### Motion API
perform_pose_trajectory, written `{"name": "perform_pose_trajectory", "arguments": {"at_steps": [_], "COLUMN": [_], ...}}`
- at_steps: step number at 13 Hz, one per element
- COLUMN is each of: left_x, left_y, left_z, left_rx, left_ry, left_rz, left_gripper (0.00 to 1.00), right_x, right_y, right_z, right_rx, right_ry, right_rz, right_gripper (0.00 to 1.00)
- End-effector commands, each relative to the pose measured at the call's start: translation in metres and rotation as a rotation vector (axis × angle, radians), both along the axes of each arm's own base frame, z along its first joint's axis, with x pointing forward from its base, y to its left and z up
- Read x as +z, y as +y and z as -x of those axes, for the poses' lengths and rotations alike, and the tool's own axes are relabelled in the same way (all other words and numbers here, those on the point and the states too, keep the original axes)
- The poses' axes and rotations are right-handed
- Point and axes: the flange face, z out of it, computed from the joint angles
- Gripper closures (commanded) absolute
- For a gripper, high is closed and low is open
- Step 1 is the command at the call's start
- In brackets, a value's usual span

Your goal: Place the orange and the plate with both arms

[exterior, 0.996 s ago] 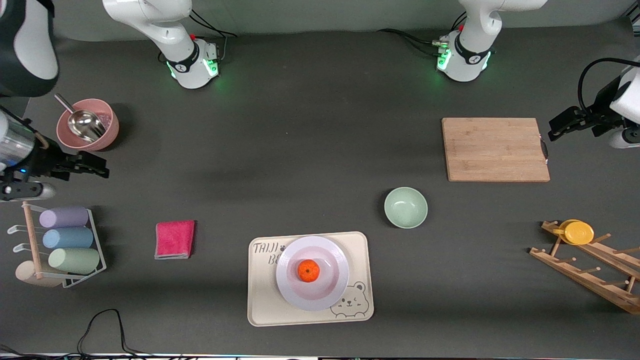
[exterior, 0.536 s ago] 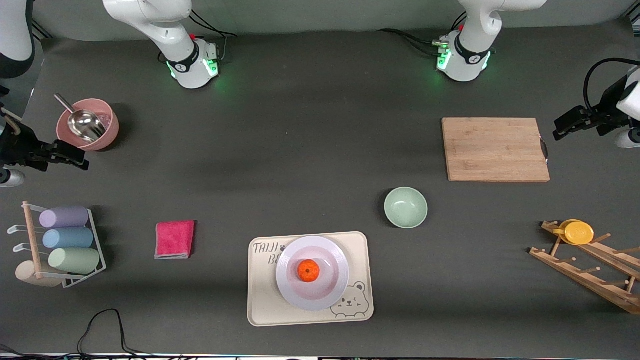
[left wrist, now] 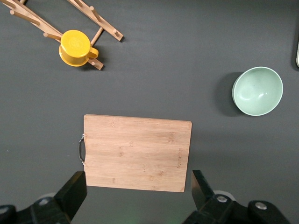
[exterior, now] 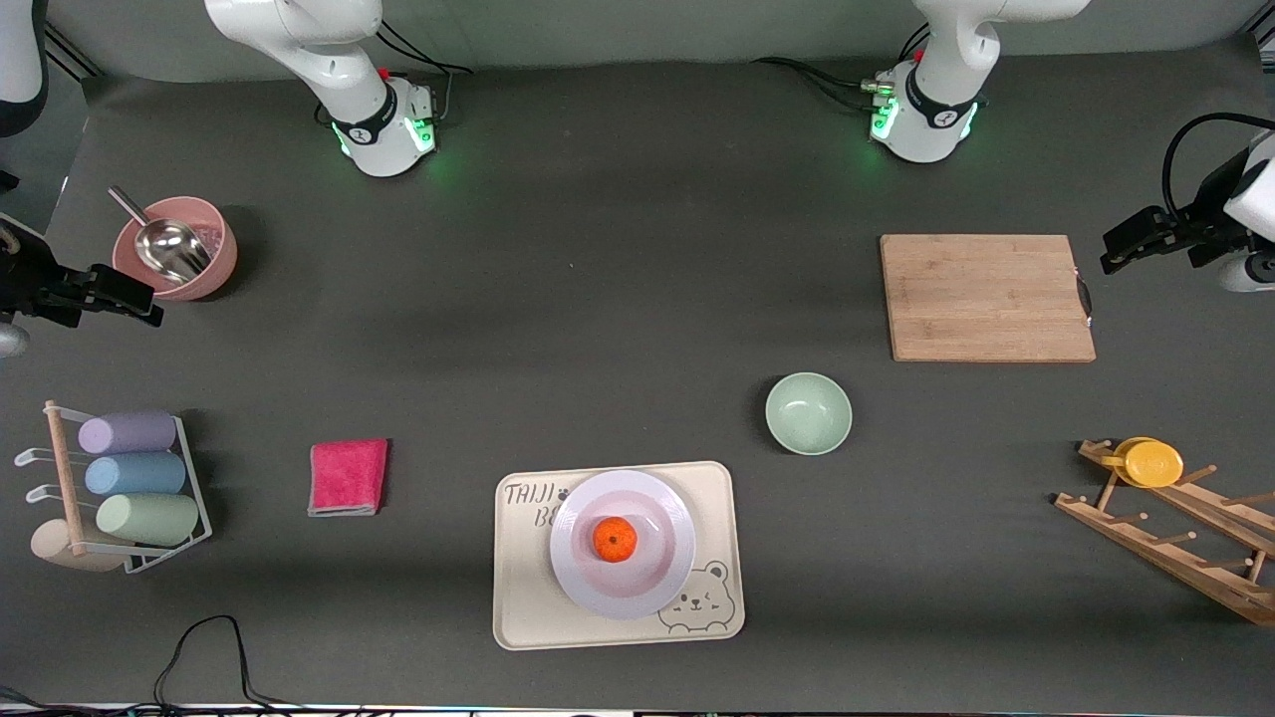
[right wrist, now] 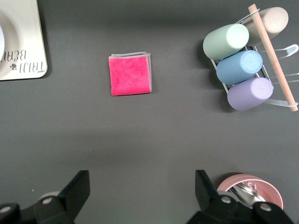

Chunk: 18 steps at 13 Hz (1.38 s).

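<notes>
The orange [exterior: 615, 539] sits in the centre of the pale lavender plate [exterior: 575, 573]. The plate rests on the cream bear-printed tray [exterior: 523, 607] near the table's front edge. My right gripper [exterior: 134, 299] is open and empty, high over the right arm's end of the table beside the pink bowl [exterior: 204, 274]. In the right wrist view the gripper [right wrist: 140, 191] shows bare mat between its fingers. My left gripper [exterior: 1118, 254] is open and empty, high beside the wooden cutting board [exterior: 986, 297]. In the left wrist view the gripper [left wrist: 138, 191] frames the board's edge [left wrist: 136, 151].
A mint-green bowl [exterior: 808, 413] stands between tray and board. A pink cloth [exterior: 348, 476] and a rack of pastel cups [exterior: 129, 478] lie toward the right arm's end. A wooden peg rack [exterior: 1175, 533] with a yellow cup [exterior: 1150, 462] lies toward the left arm's end. A metal scoop [exterior: 164, 244] rests in the pink bowl.
My right gripper has drawn back toward the right arm's end of the table, from near the cup rack to beside the pink bowl. My left gripper has barely shifted. Orange and plate are unmoved.
</notes>
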Motion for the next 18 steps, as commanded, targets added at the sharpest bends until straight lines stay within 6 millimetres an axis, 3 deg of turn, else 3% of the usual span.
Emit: {"name": "perform_pose_trajectory", "arguments": {"at_steps": [1,18], "left_x": [0.0070,0.0092], "left_y": [0.0025,0.0007], "left_z": [0.0109,0.0082], "left_rx": [-0.018,-0.022], "left_ry": [0.005,-0.020], "left_rz": [-0.004,-0.012], "left_gripper": [0.00,0.00], "right_x": [0.0058,0.0069], "right_y": [0.0021,0.0058], "right_z": [0.0079,0.0108], "right_rx": [-0.009,-0.019], "right_ry": [0.006,0.068], "right_rz": [0.024,0.015], "right_gripper": [0.00,0.00]}}
